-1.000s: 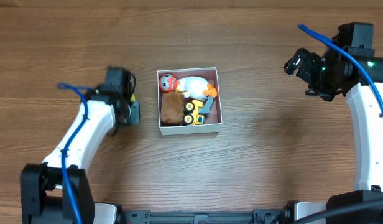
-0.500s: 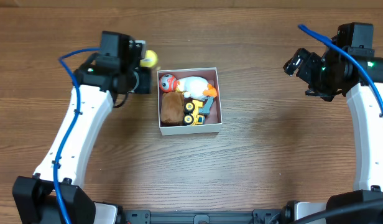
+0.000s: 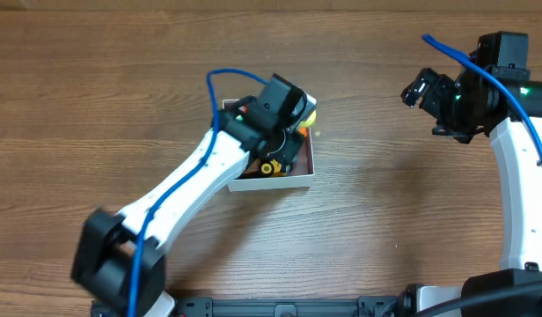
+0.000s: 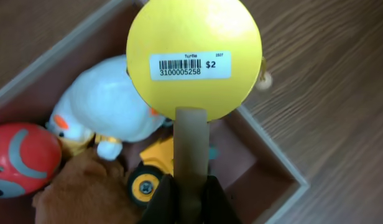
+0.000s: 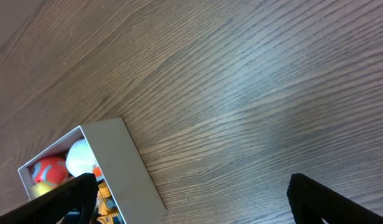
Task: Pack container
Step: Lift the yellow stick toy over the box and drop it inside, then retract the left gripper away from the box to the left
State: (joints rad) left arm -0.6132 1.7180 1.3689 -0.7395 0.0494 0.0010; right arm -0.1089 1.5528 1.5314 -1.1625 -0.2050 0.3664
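Two fingers of the left gripper [image 4: 190, 186] pinched a thin tab of the yellow toy [image 4: 194, 31], seemingly light, hard and slick, apt to swivel, above the thin-walled container [image 4: 275, 163] at mid-table. The left wrist view showed the toy's price sticker [image 4: 189, 65] and the free corner below. The overhead showed the right gripper [image 3: 418, 91] gaping, empty, well apart.

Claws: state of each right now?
Left claw: shut on yellow toy, over the container corner.
Right claw: open, empty.
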